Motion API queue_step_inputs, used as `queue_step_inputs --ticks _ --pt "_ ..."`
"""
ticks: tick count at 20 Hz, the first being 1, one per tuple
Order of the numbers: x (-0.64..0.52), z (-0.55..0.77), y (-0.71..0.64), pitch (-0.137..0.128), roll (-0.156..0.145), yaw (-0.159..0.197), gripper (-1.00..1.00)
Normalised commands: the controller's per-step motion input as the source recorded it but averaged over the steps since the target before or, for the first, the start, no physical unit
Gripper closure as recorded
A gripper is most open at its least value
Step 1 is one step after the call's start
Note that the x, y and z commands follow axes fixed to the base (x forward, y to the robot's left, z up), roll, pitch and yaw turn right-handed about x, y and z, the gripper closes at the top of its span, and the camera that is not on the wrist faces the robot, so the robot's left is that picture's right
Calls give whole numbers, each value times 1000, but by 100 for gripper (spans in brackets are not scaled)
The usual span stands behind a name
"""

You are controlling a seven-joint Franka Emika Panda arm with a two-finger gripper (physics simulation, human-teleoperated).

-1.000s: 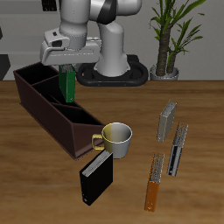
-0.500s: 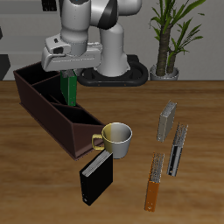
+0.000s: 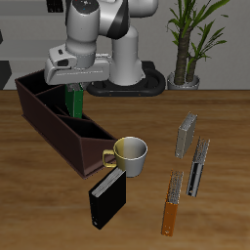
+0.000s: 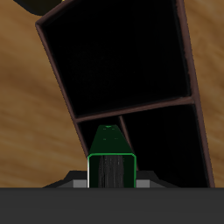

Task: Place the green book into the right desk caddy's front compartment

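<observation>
Gripping the green book (image 3: 73,101) seemingly upright, pincer (image 3: 72,84) hangs above right desk caddy (image 3: 49,122).

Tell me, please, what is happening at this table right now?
The robot arm's claw holds the green book upright over the right desk caddy. In the wrist view, the book hangs above one of the dark compartments, next to a divider. The book is not yet released. A cup, a black book and other books lie untouched nearby.
</observation>
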Motion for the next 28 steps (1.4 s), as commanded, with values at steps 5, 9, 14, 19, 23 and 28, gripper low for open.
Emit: queue_step_inputs --ticks 5,9,14,19,23,28 --pt "60 -176 -12 28 0 -2 100" --pt "-6 -78 -58 13 -10 -1 100" --pt "57 -166 -88 26 -30 -9 100" --pt "94 -176 -7 59 4 -17 100" --pt "33 -41 -68 29 -25 -41 -100" --pt "-28 32 -16 -8 -15 -16 -100"
